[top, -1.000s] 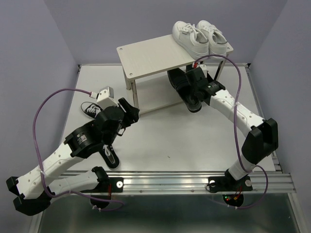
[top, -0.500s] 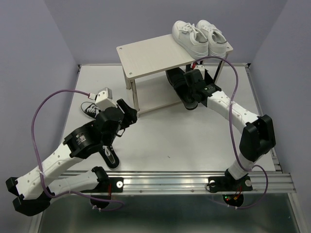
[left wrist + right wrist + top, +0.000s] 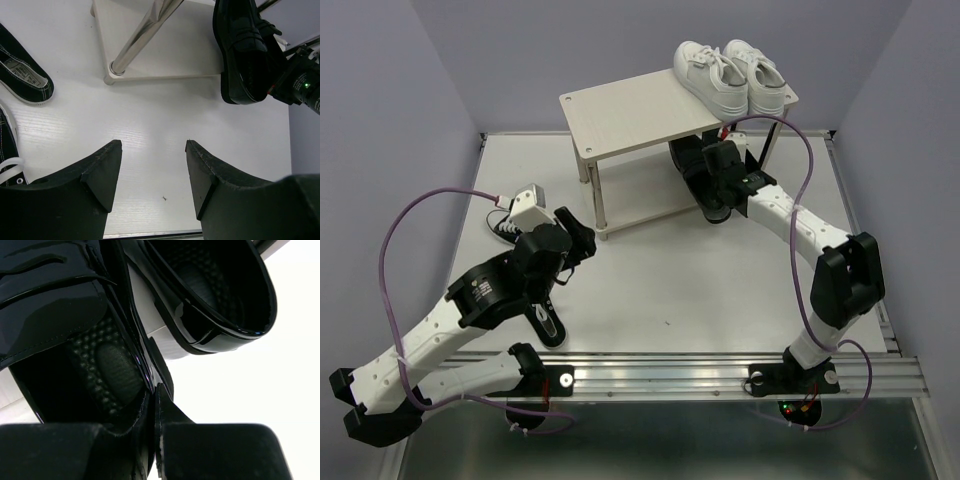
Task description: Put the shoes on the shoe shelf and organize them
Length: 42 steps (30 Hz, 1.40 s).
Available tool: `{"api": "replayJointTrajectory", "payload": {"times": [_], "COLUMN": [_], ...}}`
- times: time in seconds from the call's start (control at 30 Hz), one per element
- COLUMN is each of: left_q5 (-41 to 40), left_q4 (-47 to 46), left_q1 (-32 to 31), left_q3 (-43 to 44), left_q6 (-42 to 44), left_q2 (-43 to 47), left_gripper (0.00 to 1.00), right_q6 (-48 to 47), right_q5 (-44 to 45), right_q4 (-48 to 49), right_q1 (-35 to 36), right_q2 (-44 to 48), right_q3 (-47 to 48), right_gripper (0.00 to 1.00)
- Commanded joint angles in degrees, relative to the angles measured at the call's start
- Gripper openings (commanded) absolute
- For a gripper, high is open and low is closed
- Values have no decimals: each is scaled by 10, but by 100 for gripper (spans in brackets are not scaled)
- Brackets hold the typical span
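Tabletop (image 3: 720, 290) white | walls (image 3: 390, 90) pale lilac | shoe shelf (image 3: 640, 110) toward rear wall

Probably a robotics lab test cell, plain lilac walls (image 3: 380, 80), white table (image 3: 700, 290), aluminium mounting rail (image 3: 670, 375) along near edge

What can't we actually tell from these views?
Top view: loafers mostly hidden under the shelf top board and the right arm.
Top view: one small black sneaker half covered by the left arm.
Left wrist: a laced sneaker cut off by the left edge.
Right wrist: too close; cannot tell whether the loafer in the right gripper rests on anything.
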<state>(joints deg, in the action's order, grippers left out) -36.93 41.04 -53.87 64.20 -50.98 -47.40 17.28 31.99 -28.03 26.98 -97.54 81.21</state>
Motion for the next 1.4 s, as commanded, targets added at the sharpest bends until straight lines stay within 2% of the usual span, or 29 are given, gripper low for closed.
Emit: {"api": "replayJointTrajectory", "payload": {"times": [0.0, 0.27, 0.3, 0.37, 0.43, 0.5, 0.83, 1.23, 1.33, 1.37], "left_q5": [-24, -17, -15, -16, -16, -15, -11, -4, -4, -4], "left_q4": [4, 4, 4, 4, 4, 3, -3, -11, -11, -13], "left_q1": [3, 3, 3, 3, 3, 3, 3, 4, 3, 3], "left_q3": [15, 11, 11, 9, 8, 7, 7, 0, -3, -5], "left_q6": [-10, -16, -16, -18, -18, -18, -15, -14, -16, -17], "left_q2": [11, 15, 17, 18, 20, 20, 11, 9, 14, 15], "left_gripper": [65, 64, 64, 64, 64, 64, 64, 64, 64, 64], "right_q6": [-6, -12, -13, -15, -15, -15, -2, 62, 91, 102], "right_q5": [31, 33, 32, 27, 19, 10, -30, -43, -40, -43], "right_q4": [88, 109, 111, 118, 117, 117, 116, 93, 84, 83], "right_q1": [-7, -12, -12, -12, -12, -12, -12, -12, -18, -18], "right_q2": [5, 5, 7, 8, 8, 10, 57, 179, 196, 198], "right_q3": [14, 0, -3, -7, -8, -10, -35, -125, -154, -162], "right_gripper": [1, 2, 19, 30, 47, 56, 59, 61, 80, 81]}}
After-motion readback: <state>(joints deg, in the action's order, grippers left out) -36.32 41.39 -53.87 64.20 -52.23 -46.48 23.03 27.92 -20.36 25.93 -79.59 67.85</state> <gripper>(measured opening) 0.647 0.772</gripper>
